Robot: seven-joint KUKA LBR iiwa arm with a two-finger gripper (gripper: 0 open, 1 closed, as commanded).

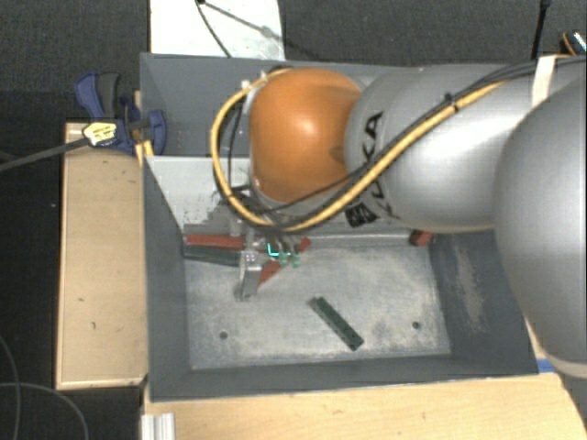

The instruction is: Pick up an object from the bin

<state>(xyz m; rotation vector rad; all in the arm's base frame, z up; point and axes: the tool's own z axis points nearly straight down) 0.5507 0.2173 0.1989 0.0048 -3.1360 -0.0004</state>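
Two thin strips, red strip beside dark strip, lie just left of the pincer, whose opening cannot be told; likely light, stiff and flat, they suit a pinch across the narrow width.

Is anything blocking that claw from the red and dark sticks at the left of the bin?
Nothing visible does. The gripper is down right beside the red stick and dark stick, which lie side by side near the bin's left wall. The green bar lies apart.
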